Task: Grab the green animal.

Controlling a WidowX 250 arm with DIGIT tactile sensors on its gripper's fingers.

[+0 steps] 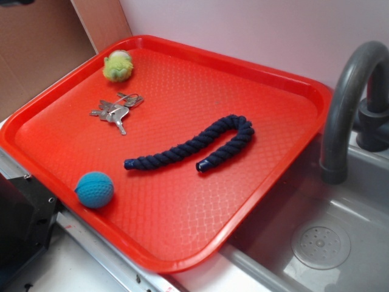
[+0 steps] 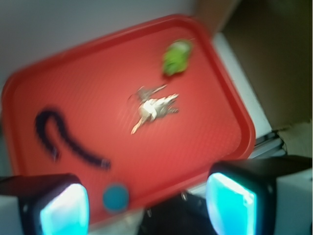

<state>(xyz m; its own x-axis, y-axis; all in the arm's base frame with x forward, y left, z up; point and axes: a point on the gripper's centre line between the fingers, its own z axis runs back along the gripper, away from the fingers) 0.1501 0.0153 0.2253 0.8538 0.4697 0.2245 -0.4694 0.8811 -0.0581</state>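
The green animal (image 1: 118, 66) is a small fuzzy yellow-green plush with a whitish top, lying in the far left corner of the red tray (image 1: 285, 91). In the wrist view the green animal (image 2: 176, 57) shows blurred near the tray's upper right corner. My gripper (image 2: 146, 205) is high above the tray's near edge, far from the toy. It is open, its two cyan-padded fingers (image 2: 63, 210) wide apart with nothing between them. The exterior view does not show the gripper.
On the tray lie a bunch of keys (image 1: 115, 111), a dark blue rope (image 1: 194, 145) and a teal crocheted ball (image 1: 95, 189). A grey faucet (image 1: 346, 97) and sink basin (image 1: 322, 243) stand to the right. A cardboard panel (image 1: 36, 42) rises at back left.
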